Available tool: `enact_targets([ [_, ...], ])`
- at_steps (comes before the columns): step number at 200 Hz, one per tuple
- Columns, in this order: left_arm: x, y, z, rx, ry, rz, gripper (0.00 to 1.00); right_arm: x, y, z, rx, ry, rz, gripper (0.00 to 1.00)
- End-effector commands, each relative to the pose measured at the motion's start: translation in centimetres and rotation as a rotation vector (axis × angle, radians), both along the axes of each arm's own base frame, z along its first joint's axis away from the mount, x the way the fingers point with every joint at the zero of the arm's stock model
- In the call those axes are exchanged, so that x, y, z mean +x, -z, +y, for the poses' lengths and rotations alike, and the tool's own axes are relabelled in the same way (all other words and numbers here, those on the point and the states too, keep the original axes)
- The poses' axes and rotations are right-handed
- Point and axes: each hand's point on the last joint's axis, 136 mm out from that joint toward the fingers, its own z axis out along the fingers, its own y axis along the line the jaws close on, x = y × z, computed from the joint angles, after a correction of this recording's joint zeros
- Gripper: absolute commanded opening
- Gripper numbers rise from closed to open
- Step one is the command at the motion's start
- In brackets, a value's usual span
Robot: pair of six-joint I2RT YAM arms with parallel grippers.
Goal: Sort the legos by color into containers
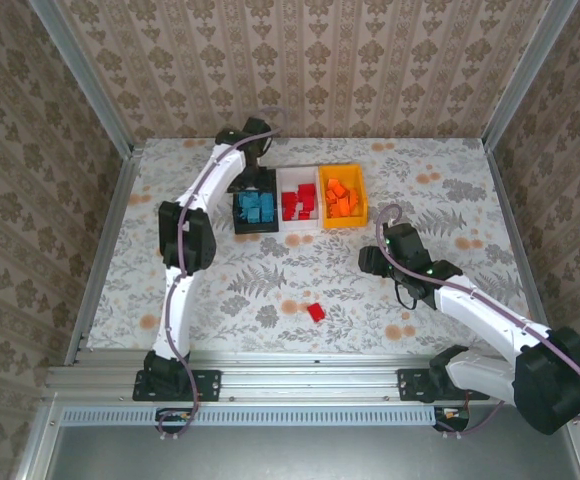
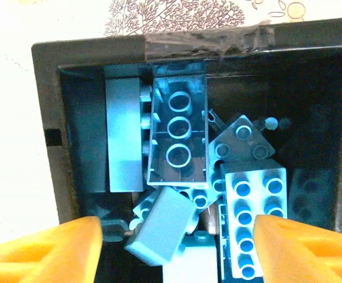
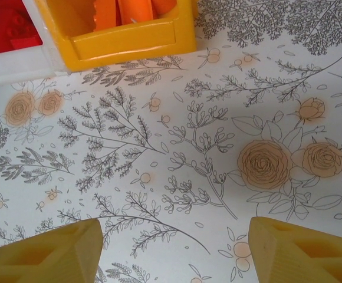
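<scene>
Left arm stretched far forward, elbow raised, wrist tipped down over black bin [image 2: 71, 147]. Left gripper [image 2: 177, 250] has fingers apart with nothing between them and hovers above light blue legos [image 2: 178, 127] heaped inside. Right arm reaches in low from near-right corner. Right gripper [image 3: 174, 250] has fingers apart, empty, over bare table [image 3: 159, 177], near orange-yellow bin [image 3: 130, 38]. White bin [image 1: 298, 228] holds red legos [image 1: 298, 203]; orange legos [image 1: 341, 200] sit in orange-yellow bin. One loose red lego [image 1: 316, 312] lies on table between the arms.

Bright, even diffuse light; faint soft shadows; black bin [image 2: 82, 147] interior dim; wrist views sharp.
</scene>
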Motion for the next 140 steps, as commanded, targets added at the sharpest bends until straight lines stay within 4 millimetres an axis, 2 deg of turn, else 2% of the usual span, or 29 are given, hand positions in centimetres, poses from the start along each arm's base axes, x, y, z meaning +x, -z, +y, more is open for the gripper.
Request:
enact_targets([
  [1,-0.5,-3.8,-0.4,-0.035,0.029,-0.048,0.82,-0.7,-0.5,0.4,0.009,-0.01,0.017,0.68],
  [16,-1.1,-6.1,-0.7,-0.062,0.042,-0.089,0.86,-1.1,-0.5,1.0,0.009,-0.027,0.025,0.68],
  [38,-3.2,-10.0,-1.0,-0.109,0.061,-0.169,0.89,-3.1,0.3,3.4,-0.018,-0.111,0.068,0.69],
  [45,-4.1,-11.7,-0.7,-0.136,0.059,-0.211,0.9,-3.8,0.8,4.3,-0.036,-0.147,0.084,0.7],
  [51,-4.8,-12.4,-0.4,-0.156,0.055,-0.244,0.93,-4.5,1.2,5.2,-0.045,-0.178,0.1,0.7],
  [55,-5.5,-13.1,-0.1,-0.176,0.05,-0.273,0.95,-4.9,1.5,5.8,-0.052,-0.203,0.112,0.71],
  [56,-5.9,-13.5,-0.7,-0.184,0.064,-0.285,0.96,-5.1,1.6,5.9,-0.053,-0.208,0.115,0.71],
  [62,-7.4,-13.6,-0.9,-0.209,0.072,-0.306,1.0,-5.8,2.1,6.9,-0.063,-0.245,0.135,0.71],
  [64,-7.6,-14.3,-0.7,-0.226,0.068,-0.335,1.0,-6.1,2.3,7.1,-0.068,-0.256,0.144,0.71],
  [79,-10.9,-14.2,0.8,-0.31,0.035,-0.398,1.0,-7.7,3.4,9.2,-0.107,-0.337,0.186,0.73],
  [81,-11.1,-14.6,0.9,-0.33,0.031,-0.419,1.0,-7.9,3.6,9.5,-0.113,-0.347,0.192,0.74],
  [84,-11.8,-13.8,1.3,-0.339,0.019,-0.415,1.0,-8.0,3.8,9.7,-0.118,-0.356,0.197,0.74],
  [90,-13.1,-13.8,1.7,-0.385,0.007,-0.441,1.0,-8.7,4.3,10.8,-0.134,-0.393,0.217,0.75],
  [93,-14.0,-12.9,1.9,-0.398,0.004,-0.435,1.0,-8.9,4.4,11.3,-0.138,-0.408,0.222,0.75],
  [96,-14.2,-12.9,2.8,-0.415,-0.021,-0.451,1.0,-9.0,4.6,11.6,-0.142,-0.417,0.226,0.75],
  [98,-14.6,-12.2,3.2,-0.42,-0.033,-0.445,1.0,-9.2,4.8,12.0,-0.148,-0.43,0.234,0.76],
  [101,-15.0,-12.1,3.4,-0.443,-0.04,-0.455,1.0,-9.4,4.8,12.3,-0.152,-0.44,0.235,0.76],
  [104,-15.5,-11.1,3.7,-0.453,-0.05,-0.443,1.0,-9.5,4.8,12.9,-0.157,-0.456,0.236,0.76],
  [110,-16.6,-10.2,4.0,-0.484,-0.058,-0.432,1.0,-9.8,5.8,13.5,-0.19,-0.478,0.261,0.76],
  [126,-19.5,-6.6,5.4,-0.517,-0.109,-0.364,1.0,-9.7,6.6,15.0,-0.246,-0.506,0.261,0.76],
  [140,-21.4,-4.4,6.0,-0.542,-0.142,-0.314,1.0,-9.1,7.8,15.7,-0.27,-0.506,0.276,0.73],
])
